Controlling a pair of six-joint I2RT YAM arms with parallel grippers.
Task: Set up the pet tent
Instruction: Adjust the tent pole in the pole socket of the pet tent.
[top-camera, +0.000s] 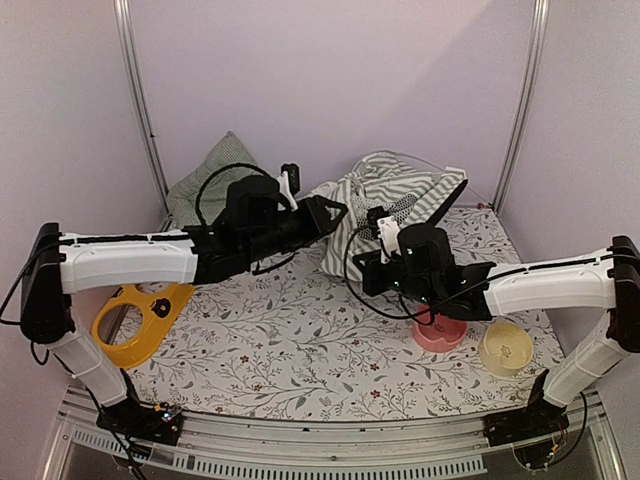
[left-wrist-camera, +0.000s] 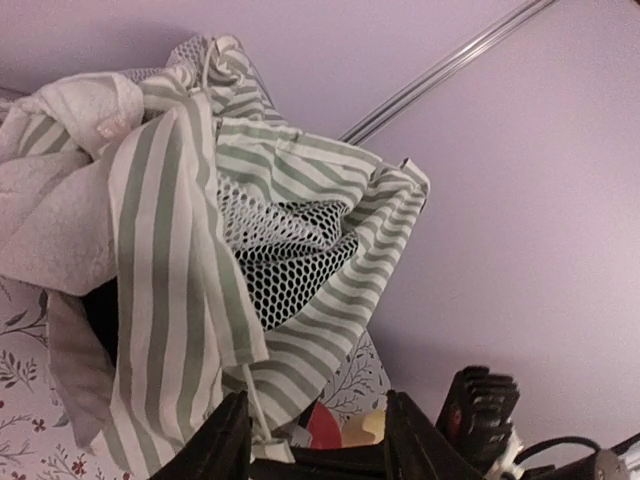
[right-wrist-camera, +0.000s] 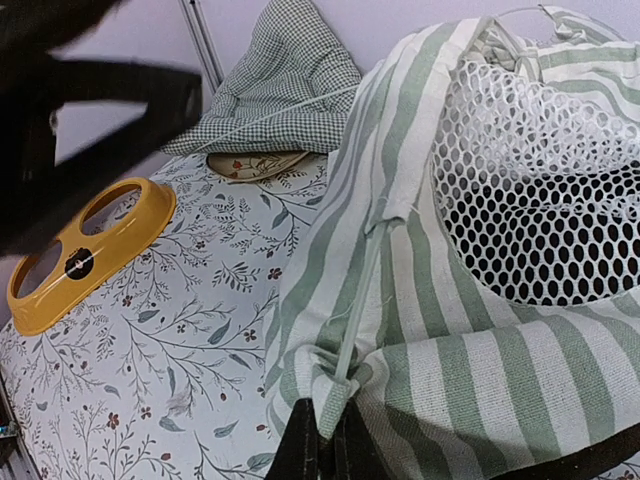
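Top external: the pet tent (top-camera: 395, 205) is a crumpled green-and-white striped heap at the back of the desk (top-camera: 300, 350), right of centre. It isn't standing. A white mesh panel shows on its upper right, and a thin pole arcs off the far right side.

I have both arms reaching in on it. The right fingers (right-wrist-camera: 305, 445) are pinched tight on a thin pale-green strip running down the tent's near edge. It could be a pole sleeve or a cord; I can't tell which from the right wrist view.

The left fingers (left-wrist-camera: 235, 430) stand partly apart at the tent's left side, with the gap between them in plain view. Striped cloth and a thin cord hang down beside one of them, but they aren't closed on either.

The green checked cushion (top-camera: 215, 175) is propped in the back-left corner, left of the tent and apart from it. In the right wrist view a cream patterned dish (right-wrist-camera: 255, 165) peeks out under its near edge.

The pink bowl (top-camera: 440, 333) sits in front of the tent, under my right arm. The pale yellow bowl (top-camera: 505, 348) is just to its right, not touching. The yellow two-hole bowl stand (top-camera: 140, 320) lies at the desk's left edge, partly under my left arm and well apart from the tent. A floral cloth covers the desk.
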